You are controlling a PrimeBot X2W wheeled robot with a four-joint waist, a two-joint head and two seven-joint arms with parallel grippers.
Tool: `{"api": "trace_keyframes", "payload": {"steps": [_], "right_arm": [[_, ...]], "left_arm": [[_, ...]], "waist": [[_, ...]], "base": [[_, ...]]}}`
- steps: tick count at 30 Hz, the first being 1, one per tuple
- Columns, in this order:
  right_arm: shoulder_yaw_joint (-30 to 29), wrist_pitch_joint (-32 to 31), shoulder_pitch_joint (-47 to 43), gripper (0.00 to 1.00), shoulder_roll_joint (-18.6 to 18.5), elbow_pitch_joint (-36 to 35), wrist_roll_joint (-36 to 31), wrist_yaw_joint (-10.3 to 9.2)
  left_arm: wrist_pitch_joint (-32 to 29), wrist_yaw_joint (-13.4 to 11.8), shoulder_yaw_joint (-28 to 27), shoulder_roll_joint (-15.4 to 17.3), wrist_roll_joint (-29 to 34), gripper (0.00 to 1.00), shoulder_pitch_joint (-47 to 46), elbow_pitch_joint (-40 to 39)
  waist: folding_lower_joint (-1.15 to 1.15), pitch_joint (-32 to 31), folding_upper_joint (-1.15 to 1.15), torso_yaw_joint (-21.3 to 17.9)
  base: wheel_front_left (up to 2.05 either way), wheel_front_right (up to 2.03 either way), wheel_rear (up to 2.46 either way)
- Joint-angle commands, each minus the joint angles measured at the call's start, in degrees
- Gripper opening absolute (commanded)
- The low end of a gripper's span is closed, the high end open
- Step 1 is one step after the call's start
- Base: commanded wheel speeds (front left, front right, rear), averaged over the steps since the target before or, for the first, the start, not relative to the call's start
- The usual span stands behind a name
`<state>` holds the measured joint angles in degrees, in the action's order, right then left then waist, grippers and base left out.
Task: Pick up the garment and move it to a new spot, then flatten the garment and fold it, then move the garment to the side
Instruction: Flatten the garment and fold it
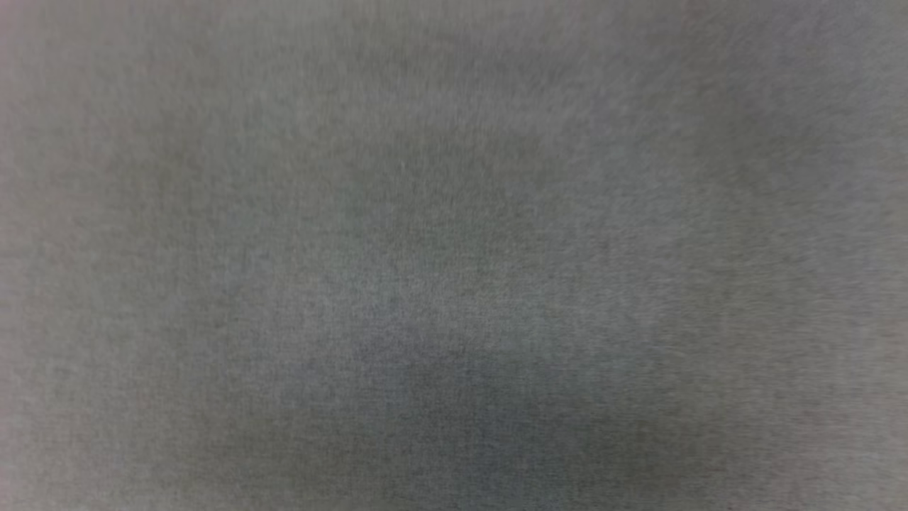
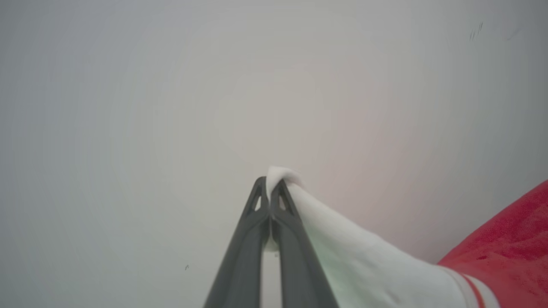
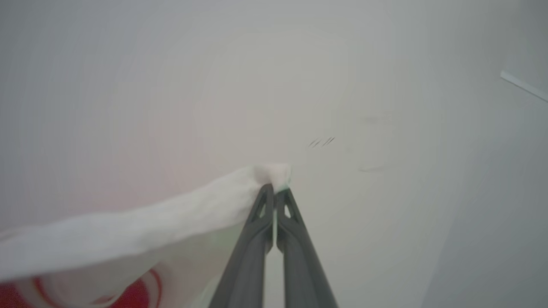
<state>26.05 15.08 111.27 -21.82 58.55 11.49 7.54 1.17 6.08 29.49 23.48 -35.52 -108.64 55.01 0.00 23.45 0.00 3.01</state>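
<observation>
The head view is showing a blurred grey surface [image 1: 454, 255], too soft to identify. In the left wrist view, the left tool [image 2: 269, 182] is pinching white sleeve fabric of the red jersey-style garment [image 2: 364, 252], with its fingers pressed together. The red body is trailing at lower right against a pale background [image 2: 128, 107]. In the right wrist view, the right tool [image 3: 275, 190] is likewise pinching white sleeve fabric — the cloth is stretching away to the lower left.

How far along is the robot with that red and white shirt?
Done: the grab. The left gripper and the right gripper are each shut on a white sleeve of the garment. In hand: it seems held up by both sleeves against a pale background. Left: setting it down, flattening, folding and moving it aside; none shows yet.
</observation>
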Motion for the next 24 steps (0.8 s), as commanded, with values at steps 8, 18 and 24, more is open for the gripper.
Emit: {"api": "trace_keyframes", "payload": {"steps": [8,18,24], "right_arm": [[-17.0,0.0,-16.2,0.0,3.8,-13.6,-21.4,-0.11],[-20.5,0.1,-26.9,0.0,6.5,-5.8,-23.3,-0.11],[-16.6,-1.7,-30.3,0.0,7.7,4.2,-18.3,-0.11]], "left_arm": [[8.9,1.2,0.7,-3.0,-2.3,0.0,3.6,4.3],[3.8,1.3,5.8,-4.6,-4.9,0.0,12.0,9.9],[-3.7,1.3,11.8,-3.8,-7.4,0.0,19.4,8.0]], "waist": [[0.0,12.2,0.0,5.3],[0.0,6.6,0.0,5.5],[0.0,1.3,0.0,4.9]], "base": [[0.0,0.0,0.0],[0.0,0.0,0.0],[0.0,0.0,0.0]]}}
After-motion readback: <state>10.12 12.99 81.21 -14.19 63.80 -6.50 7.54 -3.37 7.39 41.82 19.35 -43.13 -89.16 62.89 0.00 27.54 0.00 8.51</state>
